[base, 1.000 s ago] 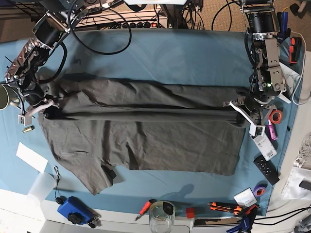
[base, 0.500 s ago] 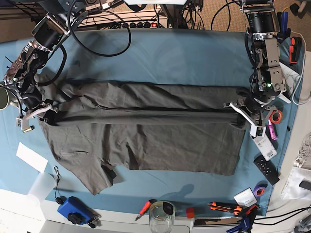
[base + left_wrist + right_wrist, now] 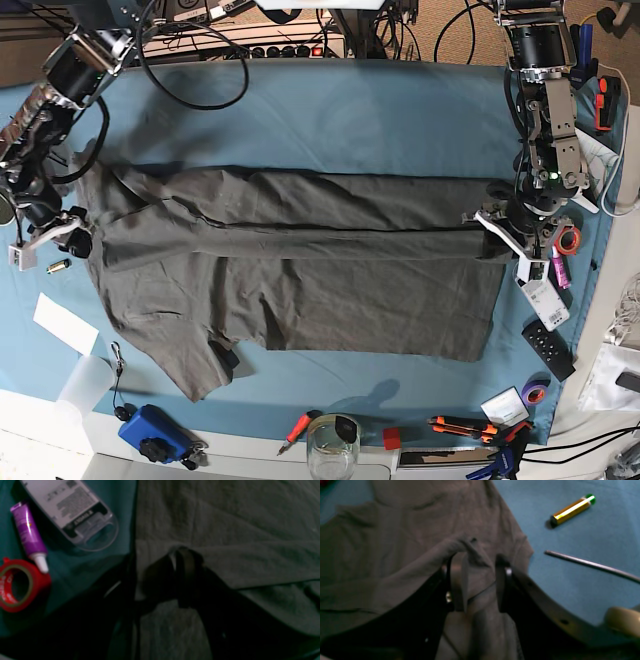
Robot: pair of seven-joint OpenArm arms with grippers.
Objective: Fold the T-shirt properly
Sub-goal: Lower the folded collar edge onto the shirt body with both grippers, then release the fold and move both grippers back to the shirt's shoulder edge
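T-shirt [image 3: 300, 265], dark charcoal, spread across the middle of the teal table cloth [image 3: 330, 110], its far part doubled toward the near side so that a long fold runs left to right. Right gripper [image 3: 475, 580] at the left end of that fold: jaws spread, with the cloth lying below, clear of both fingers, so the edge appears just let go. Left gripper [image 3: 172, 580] at the right end: dark and blurred, so whether its jaws stand apart cannot be told. Battery [image 3: 572, 508] just beyond the shirt's left edge. Purple tube [image 3: 28, 535], red tape roll [image 3: 17, 585] and grey remote [image 3: 67, 507] beside the right hem, clear of the fabric.
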